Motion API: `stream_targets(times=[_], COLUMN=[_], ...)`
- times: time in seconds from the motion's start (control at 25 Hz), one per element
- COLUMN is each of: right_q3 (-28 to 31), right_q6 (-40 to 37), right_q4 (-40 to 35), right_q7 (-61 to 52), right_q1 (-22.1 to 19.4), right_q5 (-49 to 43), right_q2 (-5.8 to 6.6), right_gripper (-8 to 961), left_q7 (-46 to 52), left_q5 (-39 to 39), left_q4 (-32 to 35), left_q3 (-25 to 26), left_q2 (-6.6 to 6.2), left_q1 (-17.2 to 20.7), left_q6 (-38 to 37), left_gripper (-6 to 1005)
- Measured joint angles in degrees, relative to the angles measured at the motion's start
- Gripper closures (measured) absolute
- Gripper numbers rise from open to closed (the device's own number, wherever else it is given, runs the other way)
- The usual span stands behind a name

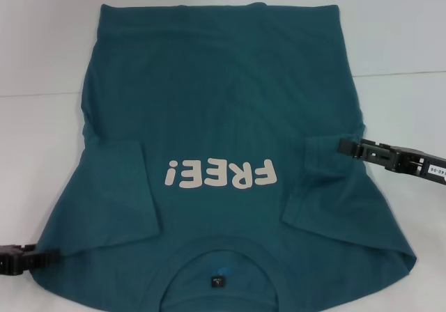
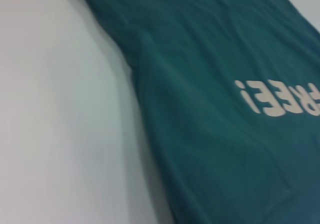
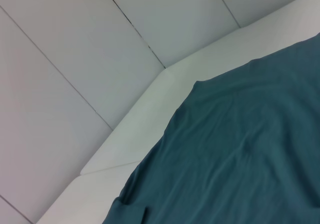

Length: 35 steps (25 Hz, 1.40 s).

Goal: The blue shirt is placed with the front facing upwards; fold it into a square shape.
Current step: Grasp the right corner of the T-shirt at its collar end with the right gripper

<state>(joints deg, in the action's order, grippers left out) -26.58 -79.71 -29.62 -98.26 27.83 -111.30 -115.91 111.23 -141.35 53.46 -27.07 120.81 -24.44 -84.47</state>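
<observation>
Both sleeves lie folded onto the blue shirt (image 1: 230,110); right gripper (image 1: 343,145) at its right edge, left gripper (image 1: 50,256) at its left shoulder; how the fingers stand cannot be told.

shirt (image 1: 230,117) flat on table (image 1: 390,40), collar at 6 o'clock; left gripper (image 1: 52,256) at 8, right gripper (image 1: 345,146) at 3

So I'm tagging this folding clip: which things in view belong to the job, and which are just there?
Job:
- blue shirt, front up, sleeves folded in
- left gripper at its near left edge
- right gripper at its right side

Just there:
- white table
</observation>
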Motion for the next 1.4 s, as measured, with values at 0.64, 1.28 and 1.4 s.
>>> stream_targets(times=[0.64, 1.28, 1.4], right_q3=[0.1, -0.1, -0.1], right_q6=[0.0, -2.5, -3.0], right_q4=[0.0, -0.8, -0.8], right_q7=[-0.1, -15.0, -18.5], right_q1=[0.0, -1.8, -2.9], right_q5=[0.0, -11.3, -12.1], right_q2=[0.03, 4.31, 5.4], right_gripper=[25, 25, 25], left_q7=[1.0, 2.4, 2.4], left_q5=[-1.1, -0.7, -0.7], left_q4=[0.3, 0.5, 0.5], left_q3=[-0.7, -0.7, -0.7], left_q2=[0.41, 0.34, 0.32], left_q1=[-0.5, -0.8, -0.8], left_q6=[2.0, 2.1, 2.1], left_gripper=[834, 949, 949])
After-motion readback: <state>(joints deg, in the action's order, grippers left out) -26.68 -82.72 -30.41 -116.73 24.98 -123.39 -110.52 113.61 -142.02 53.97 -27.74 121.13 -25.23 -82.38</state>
